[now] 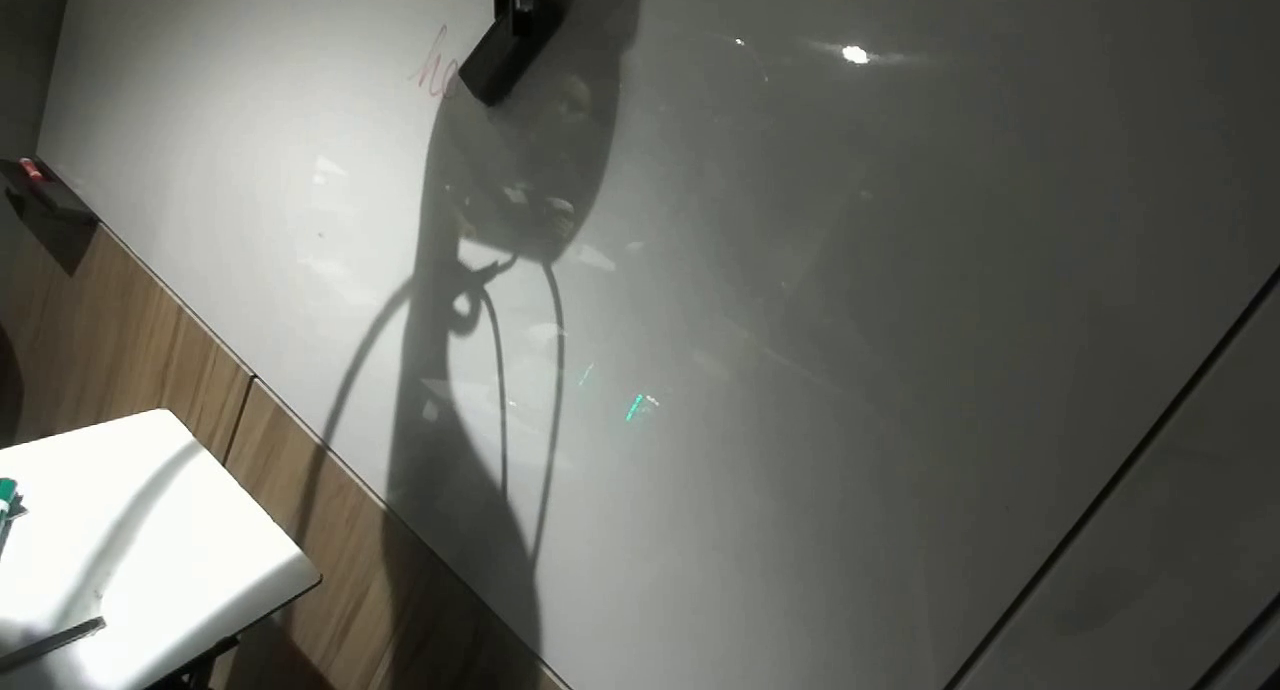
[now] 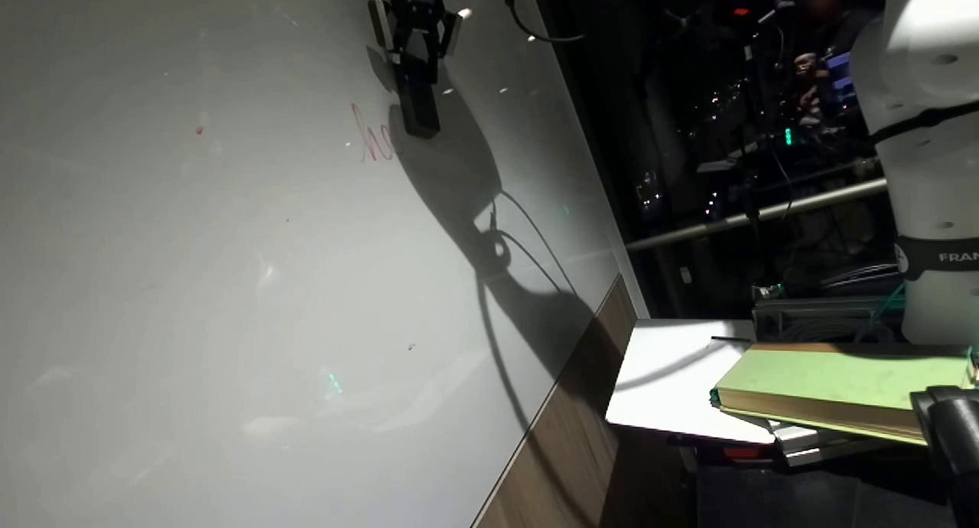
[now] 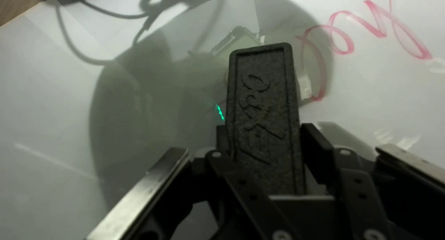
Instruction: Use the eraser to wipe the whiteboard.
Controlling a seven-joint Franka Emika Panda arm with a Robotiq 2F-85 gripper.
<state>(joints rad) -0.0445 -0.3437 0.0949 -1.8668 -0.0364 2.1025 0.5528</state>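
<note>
Filling the left of an exterior view, the whiteboard [image 2: 153,245] shows you a red scribble [image 2: 375,144]; just right of it is the eraser [image 2: 421,115], gripped by both long edges in your end effector [image 2: 417,65]. The eraser's long axis runs steeply, free end pointing down and slightly right; whether it touches the whiteboard, you cannot tell. Farther right stands a white counter [image 2: 665,367].

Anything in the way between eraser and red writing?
Nothing visible blocks it. The gripper holds the eraser beside the red writing on the board; only shadow falls there. Contact with the board is unclear.
</note>
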